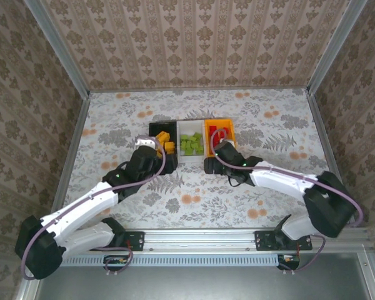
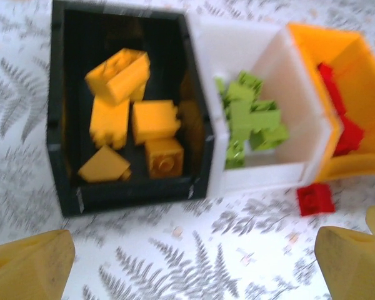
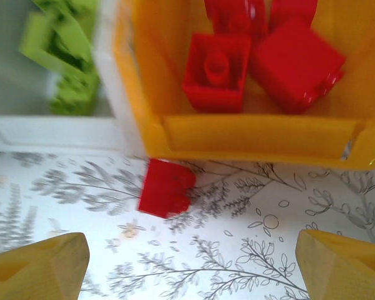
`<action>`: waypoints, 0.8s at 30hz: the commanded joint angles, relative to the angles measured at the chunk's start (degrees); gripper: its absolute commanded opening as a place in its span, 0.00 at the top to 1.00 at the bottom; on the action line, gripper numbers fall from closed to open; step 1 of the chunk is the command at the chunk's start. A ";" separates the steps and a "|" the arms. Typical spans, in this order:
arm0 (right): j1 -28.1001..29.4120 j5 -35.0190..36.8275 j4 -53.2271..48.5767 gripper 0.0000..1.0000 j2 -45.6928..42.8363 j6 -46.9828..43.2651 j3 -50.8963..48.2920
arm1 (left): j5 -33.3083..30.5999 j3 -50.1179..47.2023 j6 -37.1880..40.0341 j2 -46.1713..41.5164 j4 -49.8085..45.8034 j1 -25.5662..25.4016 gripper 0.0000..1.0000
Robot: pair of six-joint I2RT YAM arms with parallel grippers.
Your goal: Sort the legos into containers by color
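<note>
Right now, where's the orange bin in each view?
Top external: orange bin at centre, right end of the bin row.
Left wrist: orange bin in the upper right corner, cut by the edge.
Right wrist: orange bin across the top, centre to right, front wall facing the camera.
Shared landmark: the white bin holding green bricks, against its left side.

blk bin [image 2: 131,194], wht bin [image 2: 269,178], org bin [image 2: 356,165], red lego [image 2: 315,200]
</note>
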 commanded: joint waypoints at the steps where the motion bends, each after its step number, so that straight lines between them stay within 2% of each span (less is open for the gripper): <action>1: 0.60 0.70 2.05 0.13 4.59 -1.00 2.38 | -0.79 -1.81 -3.52 -2.10 -1.51 -0.47 0.00; 6: 2.26 1.61 2.78 0.15 11.44 -0.66 5.23 | -1.31 -3.27 -4.45 -2.97 -2.48 -0.53 0.00; 10: 2.72 4.77 6.08 0.21 13.65 0.00 4.95 | -1.61 -3.75 -4.75 -3.60 -2.57 -0.57 0.00; 13: 2.66 5.88 8.41 0.32 15.12 -0.68 5.21 | -1.46 -3.88 -5.00 -3.51 -2.78 -0.53 0.00; 17: 2.58 6.23 9.53 0.54 16.28 -1.75 5.31 | -1.74 -4.11 -5.22 -3.44 -3.59 -0.57 0.00; 24: 2.66 4.21 9.68 0.74 9.12 -2.81 0.70 | -1.36 -4.13 -5.46 -3.69 -3.43 -0.57 0.00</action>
